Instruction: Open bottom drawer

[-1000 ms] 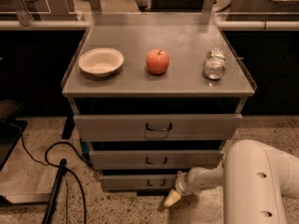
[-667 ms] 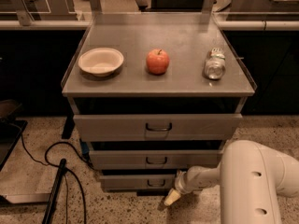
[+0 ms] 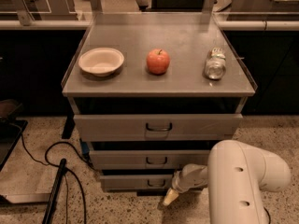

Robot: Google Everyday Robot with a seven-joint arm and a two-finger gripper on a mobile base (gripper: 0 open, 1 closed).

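Note:
The bottom drawer (image 3: 135, 181) is the narrowest grey front of three, low in the cabinet, with a small dark loop handle (image 3: 156, 183) at its centre. My gripper (image 3: 170, 197) hangs at the end of the white arm (image 3: 243, 181), just right of and below that handle, close to the floor. Its tip points down and left, just below the drawer's front, near its handle. It holds nothing that I can see.
On the cabinet top (image 3: 187, 80) stand a white bowl (image 3: 101, 61), a red apple (image 3: 158, 61) and a lying bottle (image 3: 215, 64). The mid drawer (image 3: 149, 159) and top drawer (image 3: 158, 126) sit above. Black cables (image 3: 56, 171) lie on the floor at left.
My arm and gripper have shifted slightly left towards the bottom drawer's handle. The drawers have not moved.

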